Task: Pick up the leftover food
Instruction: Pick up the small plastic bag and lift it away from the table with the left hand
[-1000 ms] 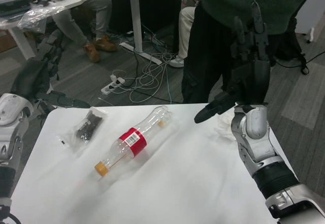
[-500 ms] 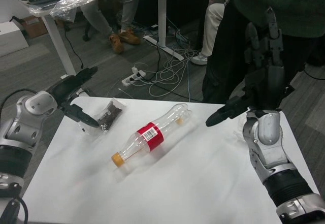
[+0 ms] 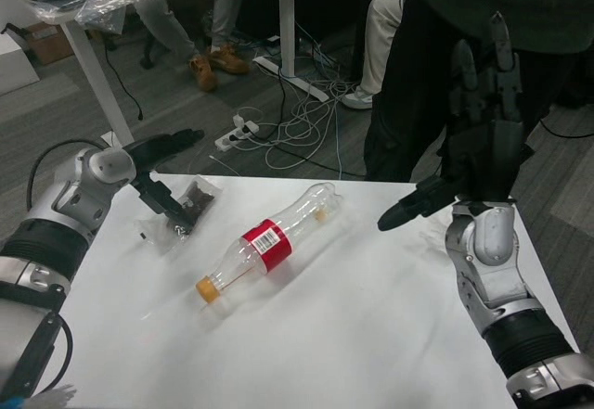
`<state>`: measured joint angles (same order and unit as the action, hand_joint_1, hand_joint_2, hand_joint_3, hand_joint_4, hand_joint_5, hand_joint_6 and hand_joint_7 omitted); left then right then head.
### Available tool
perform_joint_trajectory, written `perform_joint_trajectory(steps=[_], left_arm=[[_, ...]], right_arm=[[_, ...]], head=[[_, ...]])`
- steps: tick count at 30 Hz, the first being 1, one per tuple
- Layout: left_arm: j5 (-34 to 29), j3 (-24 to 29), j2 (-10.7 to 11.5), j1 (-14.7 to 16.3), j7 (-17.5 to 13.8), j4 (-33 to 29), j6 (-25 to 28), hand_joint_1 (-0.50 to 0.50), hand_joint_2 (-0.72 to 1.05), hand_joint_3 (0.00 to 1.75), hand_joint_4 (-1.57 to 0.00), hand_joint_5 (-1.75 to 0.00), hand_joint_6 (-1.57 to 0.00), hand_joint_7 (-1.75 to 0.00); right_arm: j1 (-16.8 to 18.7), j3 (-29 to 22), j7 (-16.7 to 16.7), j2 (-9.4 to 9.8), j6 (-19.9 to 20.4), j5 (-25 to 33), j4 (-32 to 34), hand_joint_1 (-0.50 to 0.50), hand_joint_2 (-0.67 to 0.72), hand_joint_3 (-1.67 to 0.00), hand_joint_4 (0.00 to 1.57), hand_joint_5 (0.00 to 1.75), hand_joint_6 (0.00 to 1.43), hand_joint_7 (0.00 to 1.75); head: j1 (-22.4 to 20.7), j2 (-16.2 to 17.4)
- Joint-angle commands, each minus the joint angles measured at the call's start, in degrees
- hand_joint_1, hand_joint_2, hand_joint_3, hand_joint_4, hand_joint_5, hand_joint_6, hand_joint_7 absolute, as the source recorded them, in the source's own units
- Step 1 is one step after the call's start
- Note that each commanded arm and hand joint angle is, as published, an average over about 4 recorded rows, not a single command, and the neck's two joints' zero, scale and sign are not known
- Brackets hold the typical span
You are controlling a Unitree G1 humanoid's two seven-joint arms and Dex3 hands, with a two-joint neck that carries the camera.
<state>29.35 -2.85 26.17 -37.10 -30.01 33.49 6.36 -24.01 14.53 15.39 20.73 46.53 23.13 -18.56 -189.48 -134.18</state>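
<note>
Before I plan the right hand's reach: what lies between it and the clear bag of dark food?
In the head view, a clear plastic bottle with red label lies between the right hand and the clear bag of dark food.

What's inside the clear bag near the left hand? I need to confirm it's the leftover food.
The clear bag holds dark brown lumps; the left hand hides part, so their kind stays unclear.

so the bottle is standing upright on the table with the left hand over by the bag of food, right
Not quite: the bottle lies on its side on the table, as the head view shows. The left hand is indeed by the bag of food.
</note>
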Motion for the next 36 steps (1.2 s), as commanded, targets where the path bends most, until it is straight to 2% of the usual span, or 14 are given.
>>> perform_joint_trajectory(steps=[1, 9, 15, 20, 23, 29, 36], left_arm=[[1.99, -0.78, 0.30, -1.29, -1.27, 1.91, 1.31, -0.50, 0.34, 0.00, 0.00, 0.00, 0.00, 0.00], [4.27, -2.47, -0.03, -1.62, -2.77, 3.47, 3.27, -0.50, 0.34, 0.00, 0.00, 0.00, 0.00, 0.00], [4.62, -3.35, -0.44, -1.49, -2.94, 6.10, 3.31, -0.50, 0.43, 0.00, 0.00, 0.00, 0.00, 0.00], [4.84, -5.81, -0.51, -1.97, -2.99, 9.18, 3.31, -0.50, 0.45, 0.00, 0.00, 0.00, 0.00, 0.00], [4.93, -8.36, -0.49, -2.81, -2.94, 11.35, 3.31, -0.50, 0.52, 0.00, 0.00, 0.00, 0.00, 0.00], [5.26, -13.74, -0.66, -4.67, -3.03, 14.41, 3.33, -0.50, 0.52, 0.00, 0.00, 0.00, 0.00, 0.00], [5.55, -16.57, -0.80, -5.20, -3.45, 16.03, 4.59, -0.50, 0.74, 0.00, 0.00, 0.00, 0.00, 0.00]], right_arm=[[0.98, 0.56, 0.17, 0.10, 1.09, 1.11, -0.71, -0.42, 0.72, 0.00, 0.00, 0.00, 0.00, 0.00], [0.98, 1.68, 0.17, 0.10, 1.99, 2.19, -1.92, -0.42, 0.72, 0.00, 0.00, 0.00, 0.00, 0.00], [0.98, 1.95, 0.17, 0.12, 2.01, 2.56, -2.31, -0.42, 0.72, 0.00, 0.00, 0.00, 0.00, 0.00], [0.98, 2.17, 0.17, 0.23, 2.07, 2.80, -2.66, -0.42, 0.72, 0.00, 0.00, 0.00, 0.00, 0.00], [0.98, 2.23, 0.17, 0.27, 2.07, 2.89, -2.93, -0.42, 0.72, 0.00, 0.00, 0.00, 0.00, 0.00], [0.98, 2.41, 0.17, 0.32, 2.18, 3.24, -3.72, -0.42, 0.71, 0.00, 0.00, 0.00, 0.00, 0.00], [0.98, 2.45, 0.17, 0.47, 2.56, 3.59, -4.53, -0.42, 0.72, 0.00, 0.00, 0.00, 0.00, 0.00]], head=[[-0.22, 0.07], [-0.40, 0.80], [-0.57, 1.30], [-0.64, 1.54], [-0.84, 1.60], [-1.53, 1.55], [-1.64, 0.96]])
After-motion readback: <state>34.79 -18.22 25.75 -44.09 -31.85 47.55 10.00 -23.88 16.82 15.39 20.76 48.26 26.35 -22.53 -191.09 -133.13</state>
